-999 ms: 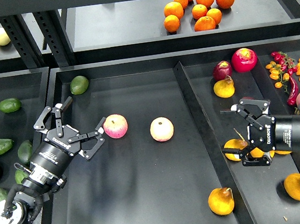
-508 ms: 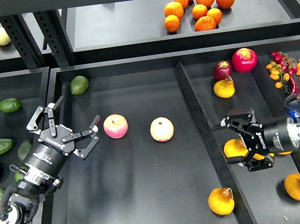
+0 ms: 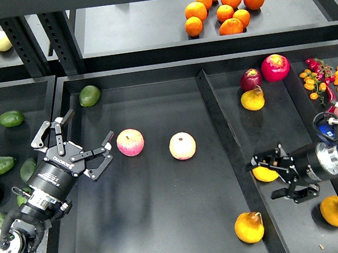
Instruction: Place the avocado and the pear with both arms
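1. A black shelf [image 3: 144,36] runs along the back, held by dark perforated uprights [image 3: 60,35].
2. A raised divider [image 3: 226,137] splits the matte black tray [image 3: 163,227].
3. Overhead light gives soft glare.

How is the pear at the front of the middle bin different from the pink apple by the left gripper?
The pear is yellow-orange with a narrower stem end; the pink apple is round and pink-red. The pear lies alone near the bin's front edge, close to the divider; the apple sits farther back, just past the open left gripper. Both rest free on the black bin floor, ungripped, and look similar in size.
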`<state>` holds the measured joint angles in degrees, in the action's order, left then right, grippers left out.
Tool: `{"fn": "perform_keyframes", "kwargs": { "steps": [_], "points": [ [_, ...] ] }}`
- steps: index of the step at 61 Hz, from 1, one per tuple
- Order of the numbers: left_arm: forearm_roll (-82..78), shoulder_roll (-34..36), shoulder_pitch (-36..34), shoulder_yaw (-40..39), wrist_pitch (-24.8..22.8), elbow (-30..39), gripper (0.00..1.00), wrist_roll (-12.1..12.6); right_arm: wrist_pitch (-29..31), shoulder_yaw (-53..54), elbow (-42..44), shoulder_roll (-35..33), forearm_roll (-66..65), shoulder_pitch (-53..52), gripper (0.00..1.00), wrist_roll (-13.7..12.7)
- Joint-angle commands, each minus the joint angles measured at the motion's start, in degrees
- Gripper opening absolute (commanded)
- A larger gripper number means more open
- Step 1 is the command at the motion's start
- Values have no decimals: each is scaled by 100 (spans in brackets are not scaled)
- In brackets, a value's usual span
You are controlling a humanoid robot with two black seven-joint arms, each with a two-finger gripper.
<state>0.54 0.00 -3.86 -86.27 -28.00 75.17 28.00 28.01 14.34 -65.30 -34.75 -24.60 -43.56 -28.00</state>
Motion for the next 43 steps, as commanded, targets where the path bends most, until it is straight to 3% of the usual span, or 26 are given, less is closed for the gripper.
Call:
{"fn": "perform_keyframes", "kwargs": {
  "steps": [1, 43],
  "points": [
    [-1, 0, 0, 5, 0, -11, 99, 0, -1, -256, 140, 205, -36, -38, 100, 0],
    [8, 0, 0, -83, 0, -2, 99, 0, -1, -705, 1054, 1058, -194, -38, 98, 0]
  ]
}}
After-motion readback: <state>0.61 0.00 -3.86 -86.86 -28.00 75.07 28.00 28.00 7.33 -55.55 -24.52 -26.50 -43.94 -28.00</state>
